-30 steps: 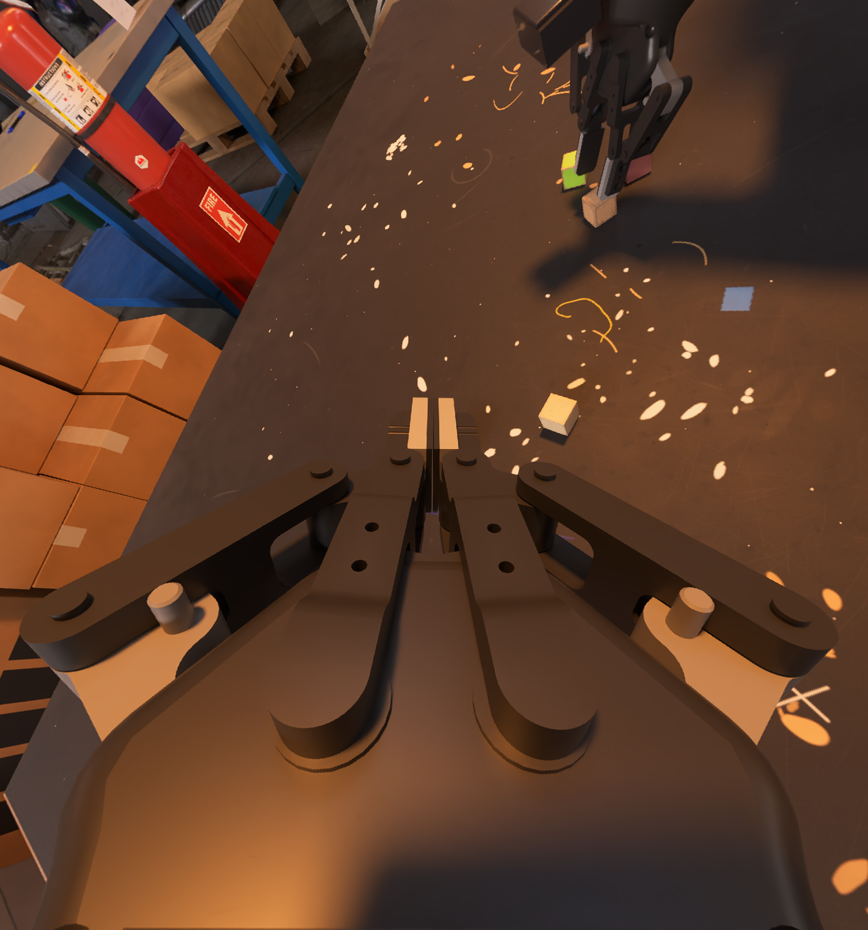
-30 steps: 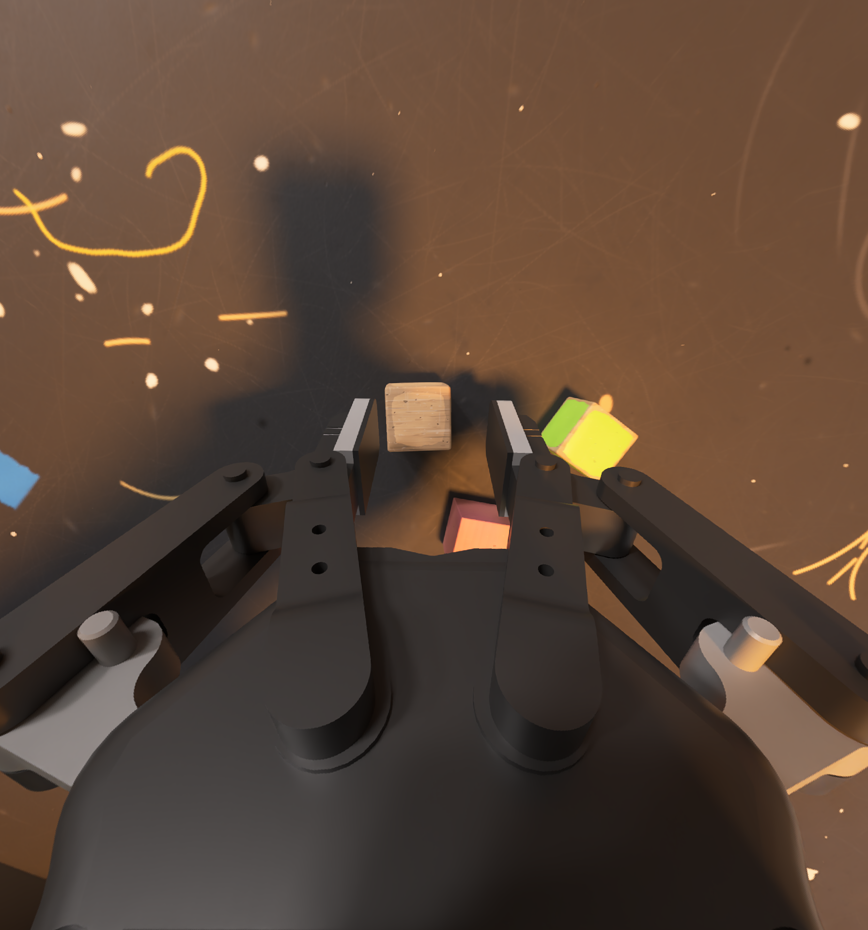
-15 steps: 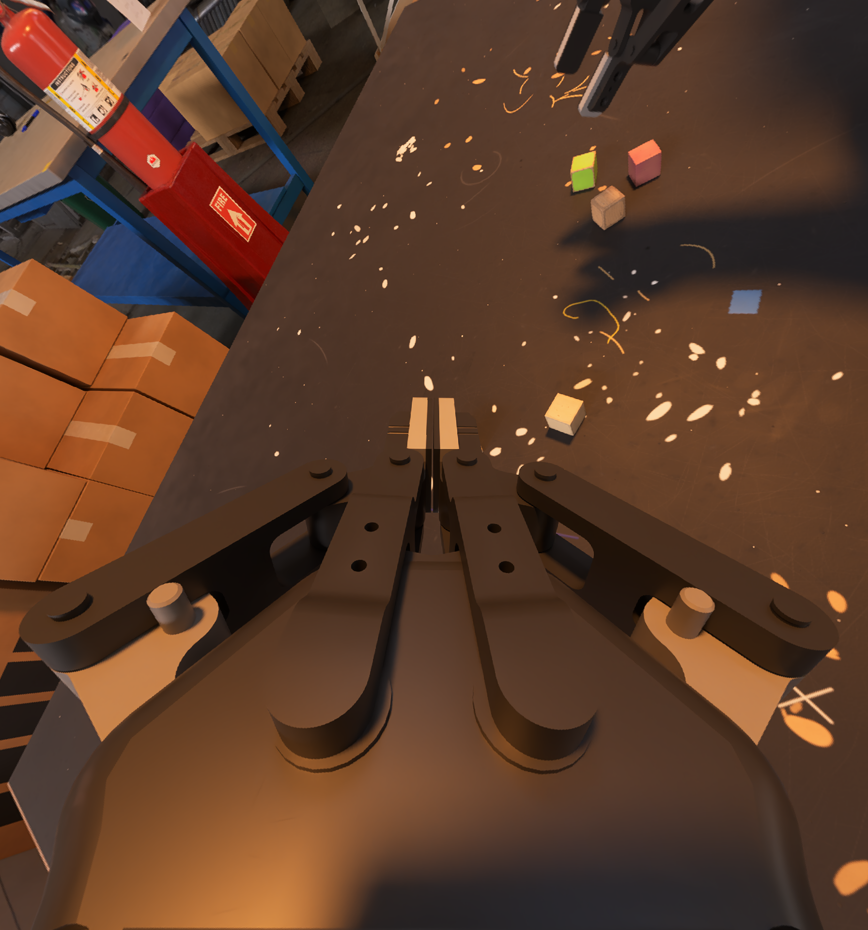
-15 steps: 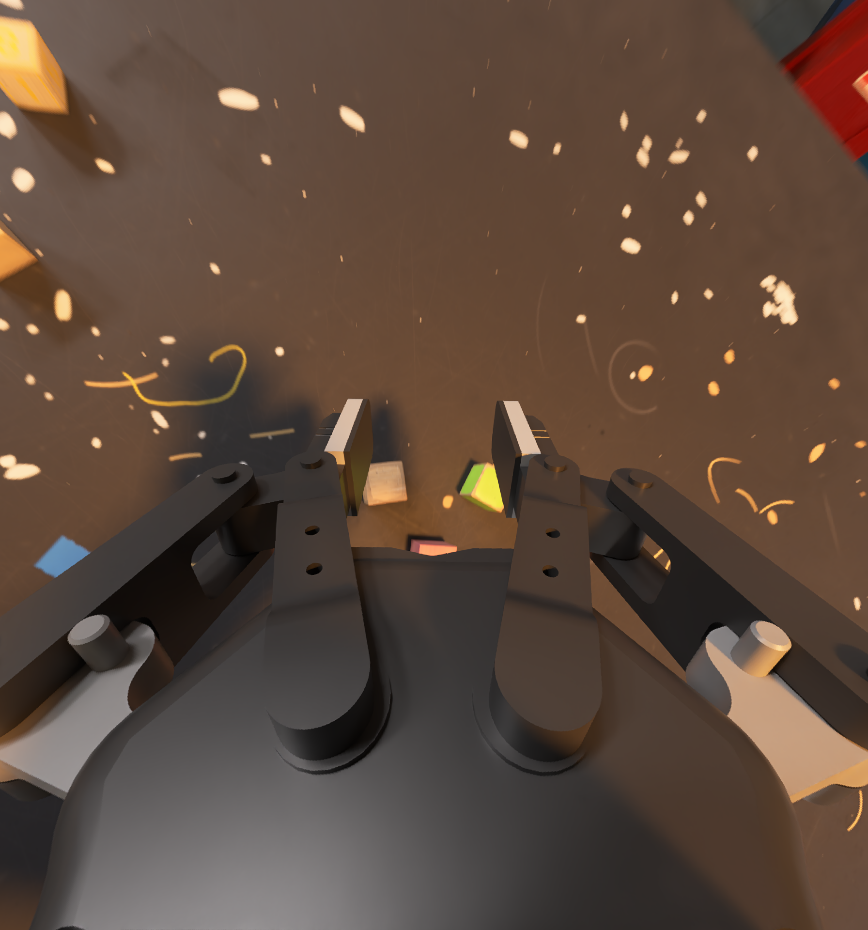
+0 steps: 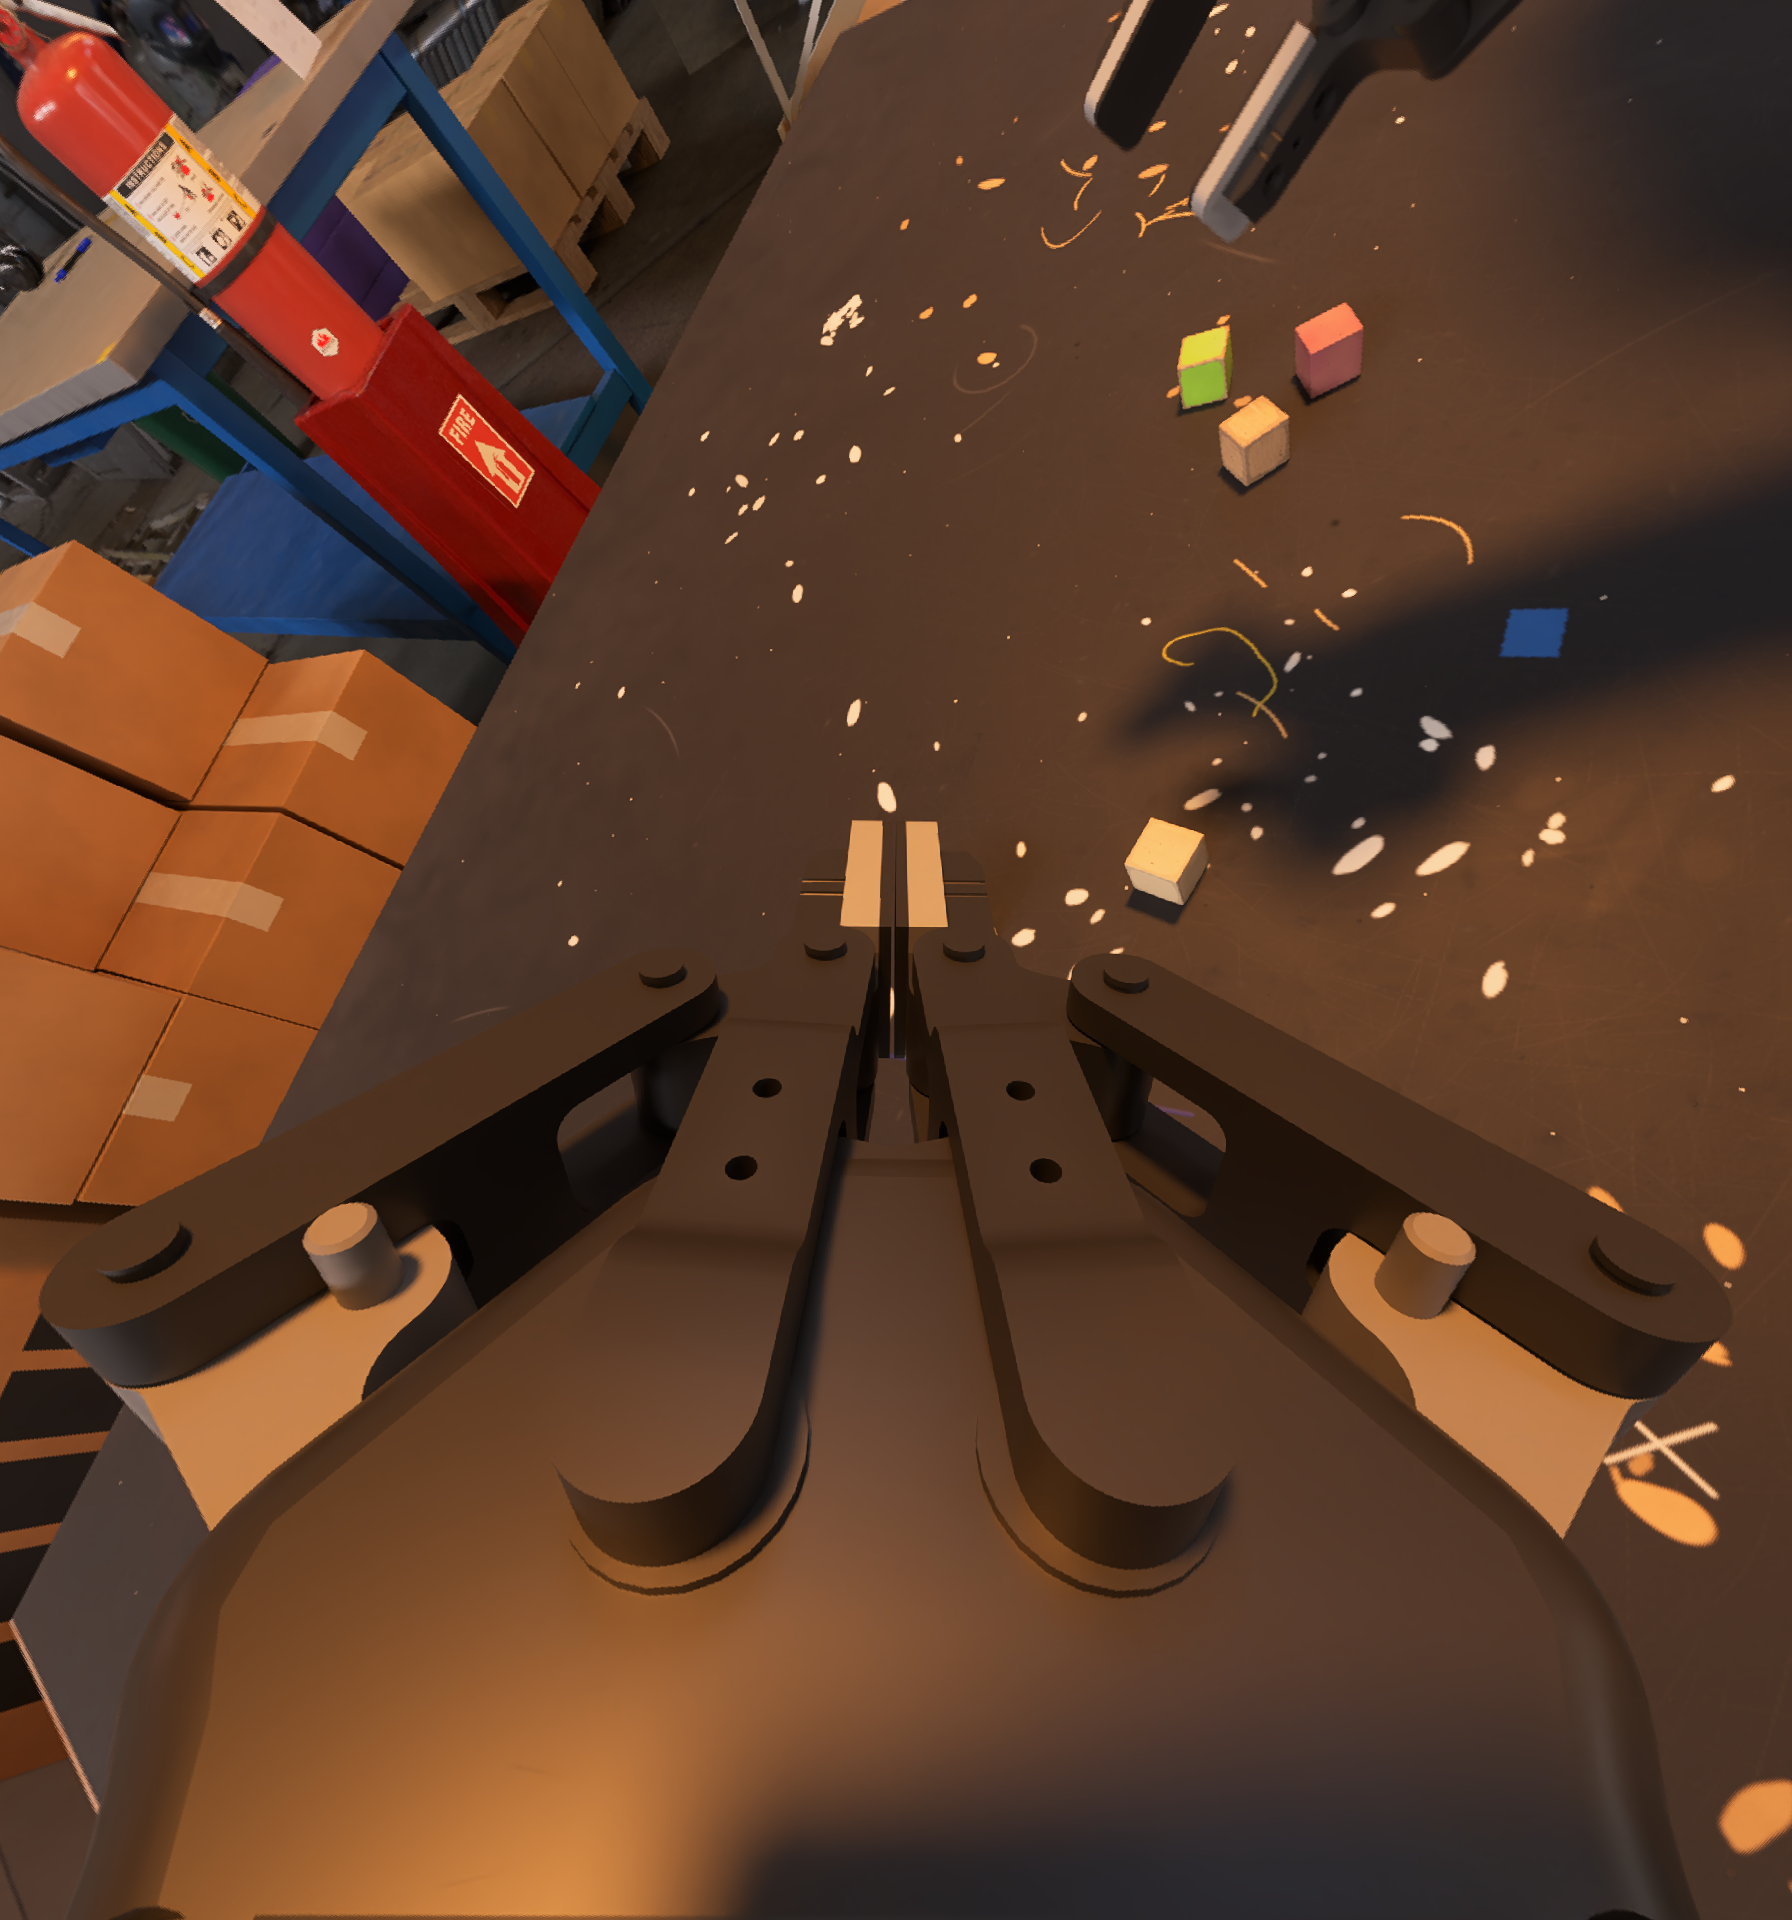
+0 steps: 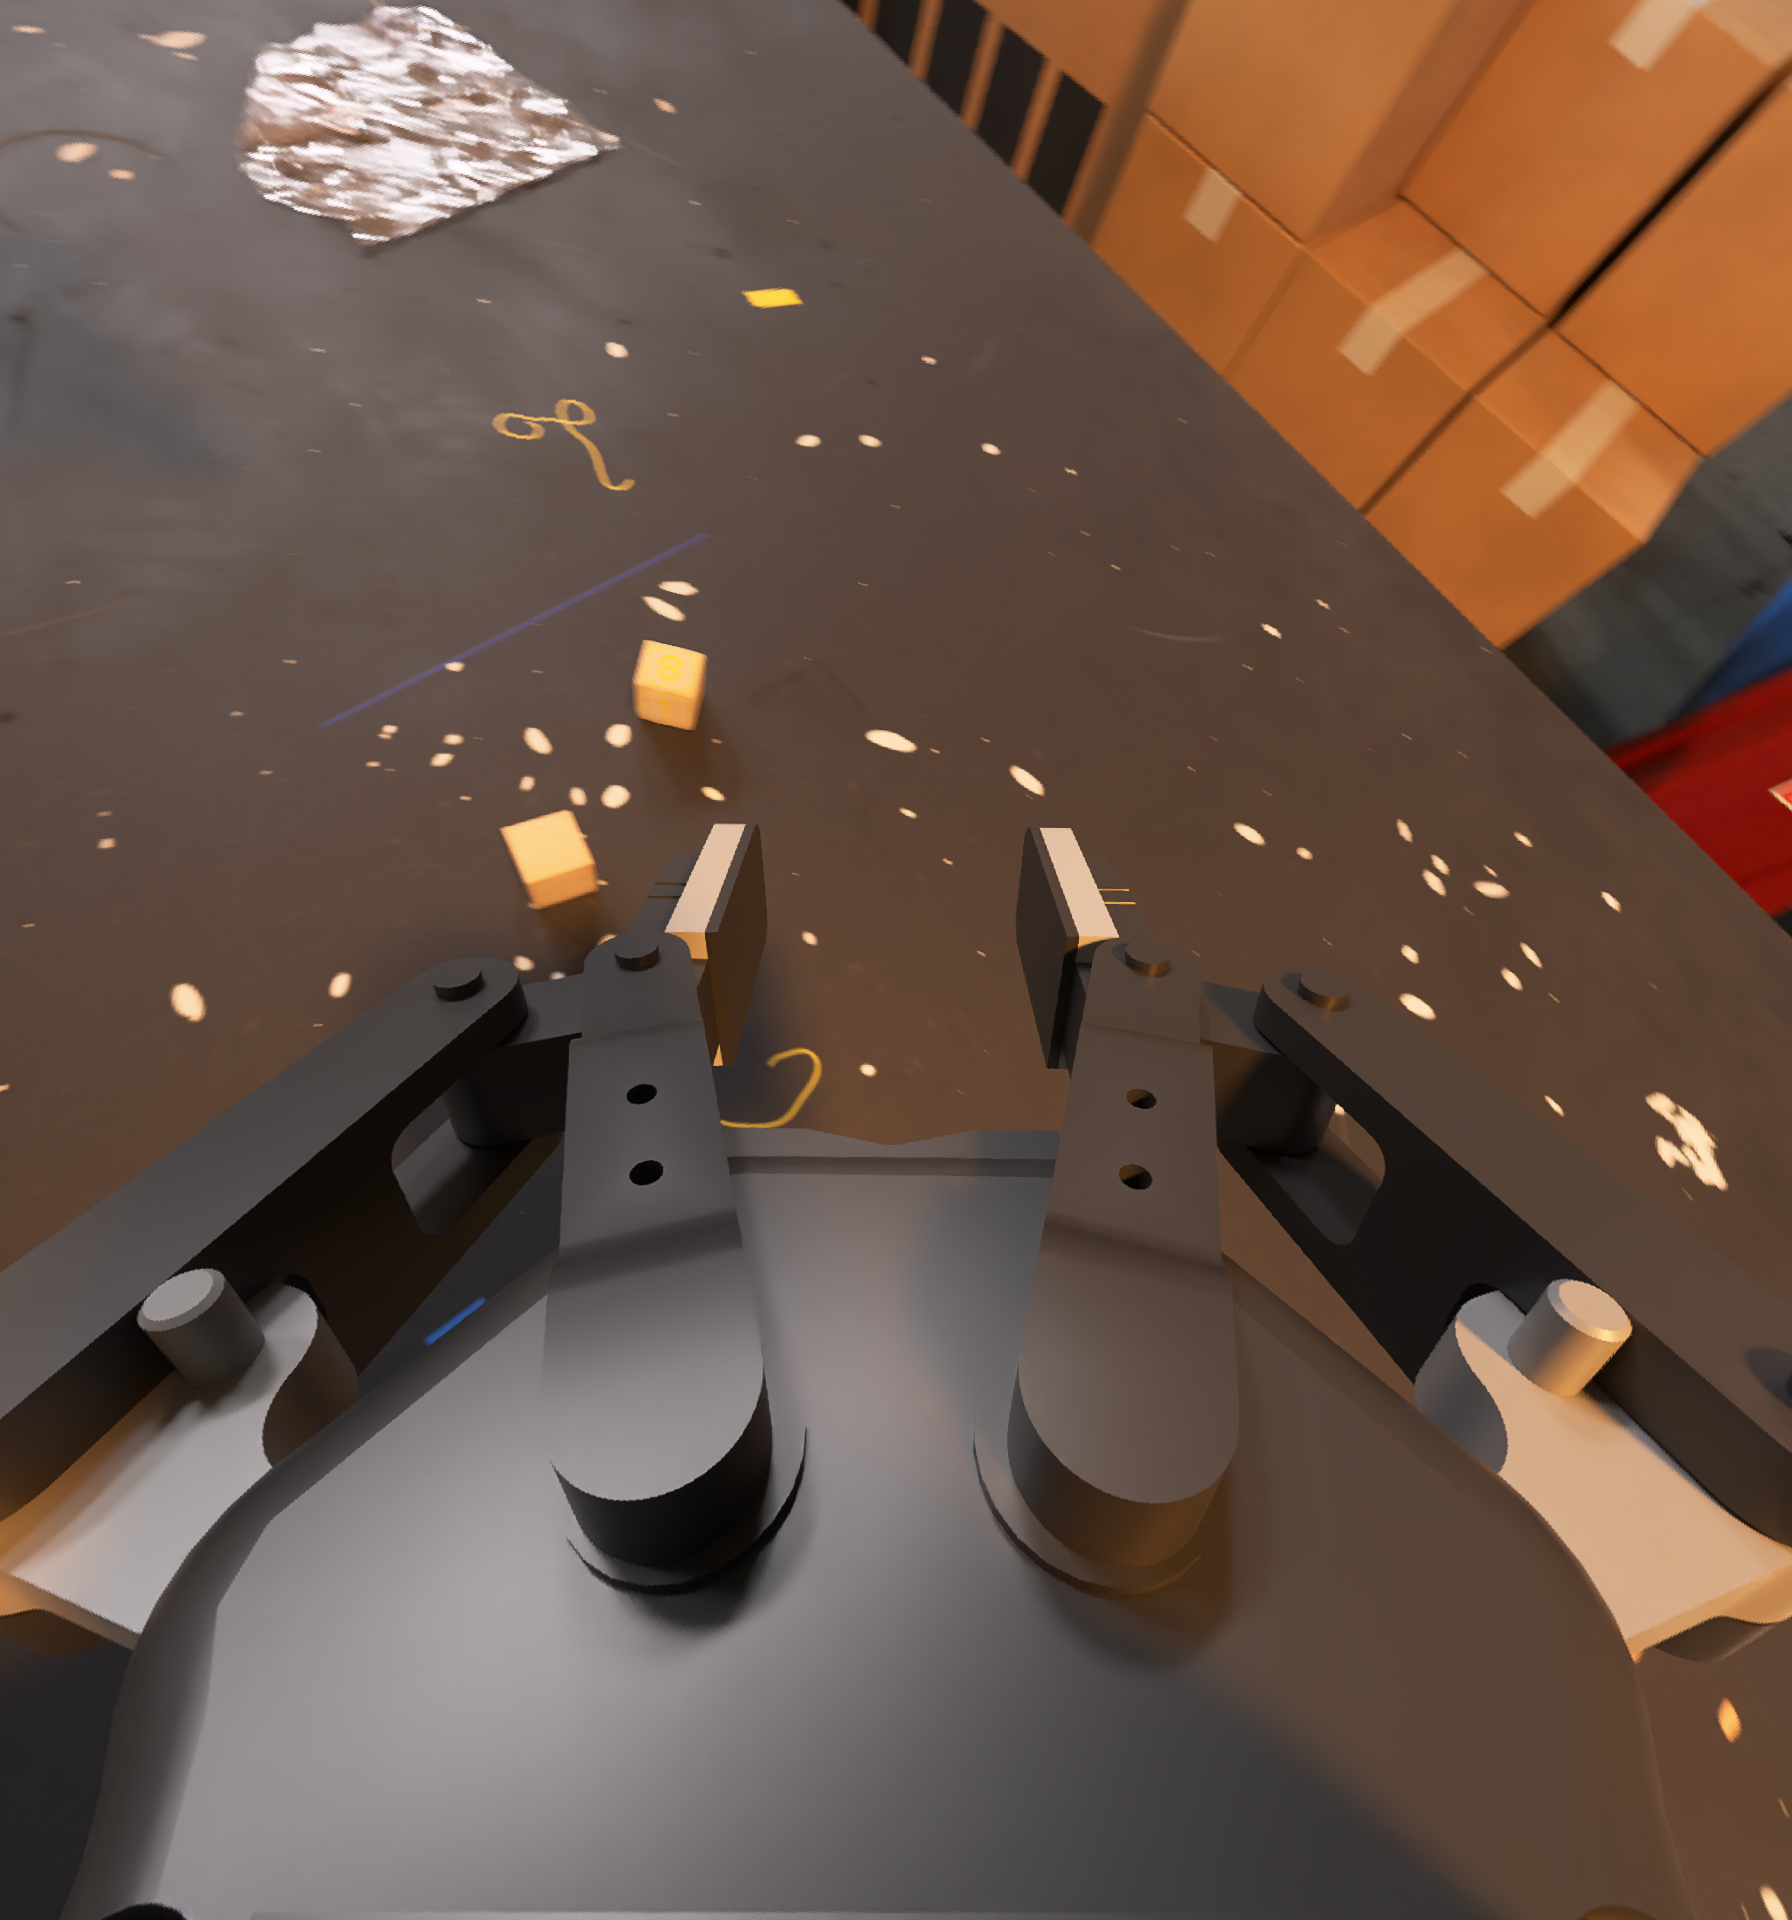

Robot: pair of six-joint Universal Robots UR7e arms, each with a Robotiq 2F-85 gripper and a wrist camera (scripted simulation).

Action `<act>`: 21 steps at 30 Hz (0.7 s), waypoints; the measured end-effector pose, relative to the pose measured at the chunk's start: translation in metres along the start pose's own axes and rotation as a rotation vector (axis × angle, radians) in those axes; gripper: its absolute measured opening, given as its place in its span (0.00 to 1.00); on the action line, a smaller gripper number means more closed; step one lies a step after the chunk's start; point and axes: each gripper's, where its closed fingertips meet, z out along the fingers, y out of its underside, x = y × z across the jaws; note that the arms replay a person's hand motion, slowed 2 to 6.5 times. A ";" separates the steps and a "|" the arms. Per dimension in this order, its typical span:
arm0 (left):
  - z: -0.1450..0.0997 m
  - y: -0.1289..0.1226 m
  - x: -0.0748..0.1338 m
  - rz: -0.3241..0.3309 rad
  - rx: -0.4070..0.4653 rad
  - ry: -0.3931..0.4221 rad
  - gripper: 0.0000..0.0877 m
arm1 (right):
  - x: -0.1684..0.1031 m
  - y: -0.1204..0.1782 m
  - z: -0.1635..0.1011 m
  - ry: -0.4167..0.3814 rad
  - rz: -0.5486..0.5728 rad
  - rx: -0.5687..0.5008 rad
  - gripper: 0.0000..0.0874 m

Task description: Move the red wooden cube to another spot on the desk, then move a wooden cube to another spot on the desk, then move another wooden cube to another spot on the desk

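We find the left gripper (image 5: 893, 871) closed on nothing above the desk (image 5: 975, 582). The right gripper (image 6: 890, 902) stands open, empty. The red cube (image 5: 1328, 347) rests on the desk near the green cube (image 5: 1205, 366) and plain cube (image 5: 1253, 438), untouched.

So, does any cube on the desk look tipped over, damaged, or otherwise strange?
Nothing stands out. The red cube, green cube and plain wooden cube sit flat on the desk in a close group, apart from each other. Two pale cubes lie nearer the shut left claw. The desk also bears paint marks.
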 end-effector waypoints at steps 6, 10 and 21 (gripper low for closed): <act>0.001 0.001 0.001 0.003 -0.006 0.001 0.01 | -0.044 -0.011 0.024 -0.167 -0.074 -0.014 0.56; 0.001 0.001 0.002 0.005 -0.009 0.004 0.01 | -0.069 -0.010 0.045 -0.252 -0.123 -0.056 0.59; 0.002 0.001 0.004 0.014 -0.011 0.009 0.01 | -0.118 0.021 0.104 -0.381 -0.273 -0.240 0.59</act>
